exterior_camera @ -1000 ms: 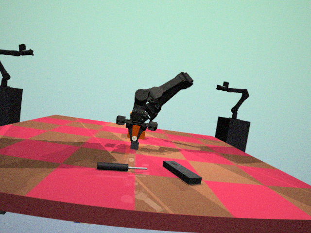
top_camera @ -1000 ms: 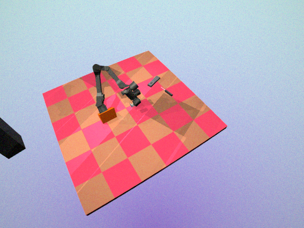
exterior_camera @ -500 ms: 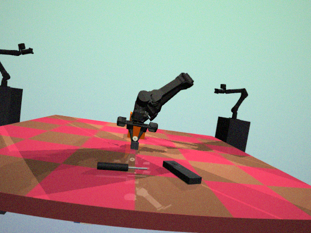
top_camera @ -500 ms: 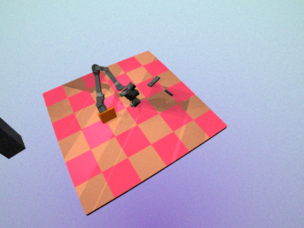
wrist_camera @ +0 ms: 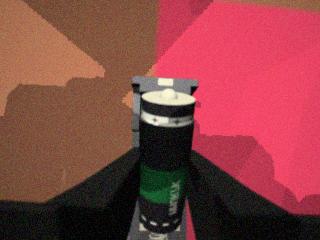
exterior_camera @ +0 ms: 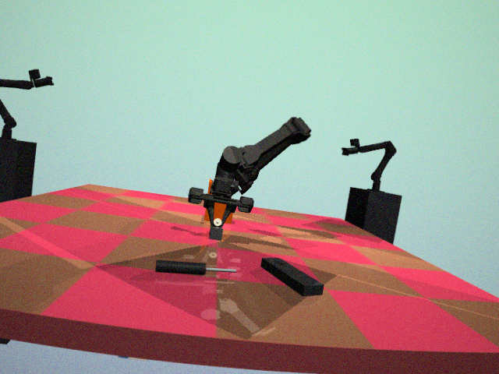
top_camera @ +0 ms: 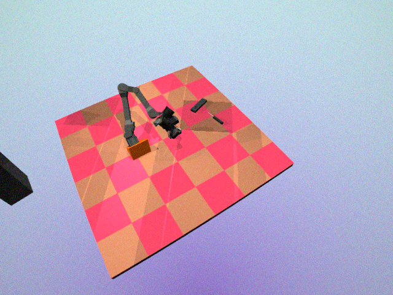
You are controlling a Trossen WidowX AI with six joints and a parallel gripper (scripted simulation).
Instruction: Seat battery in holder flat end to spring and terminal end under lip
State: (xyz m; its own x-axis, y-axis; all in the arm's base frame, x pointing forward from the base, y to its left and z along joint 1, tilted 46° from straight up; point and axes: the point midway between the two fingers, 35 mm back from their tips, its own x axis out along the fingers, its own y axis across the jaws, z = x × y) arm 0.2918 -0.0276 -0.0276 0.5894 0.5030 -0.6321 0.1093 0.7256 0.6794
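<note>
The gripper (wrist_camera: 165, 165) is clamped on the battery (wrist_camera: 165, 150), with one dark finger (wrist_camera: 107, 192) on each side of its green-and-black body. In the wrist view the battery lies lengthwise between the fingers, its raised terminal end tipped up toward the camera. A grey holder (wrist_camera: 165, 86) shows directly behind and beneath the battery — a short end wall rises just past the terminal. Whether the battery touches that wall cannot be told.

In the exterior view the gripper (exterior_camera: 216, 229) points down, just above the checkered board (exterior_camera: 80, 290), and the pale round end of the battery (exterior_camera: 217, 221) faces the camera. The arm (exterior_camera: 262, 150) slopes up and away from the wrist.

In the top view the gripper (top_camera: 172, 129) sits near the middle of the board's (top_camera: 202, 203) far half, beside the orange base block (top_camera: 139, 148).

Two loose items lie on the board, well apart from the gripper — a screwdriver (exterior_camera: 189, 267) with a dark handle and thin metal shaft, and a flat black bar (exterior_camera: 291, 276).
</note>
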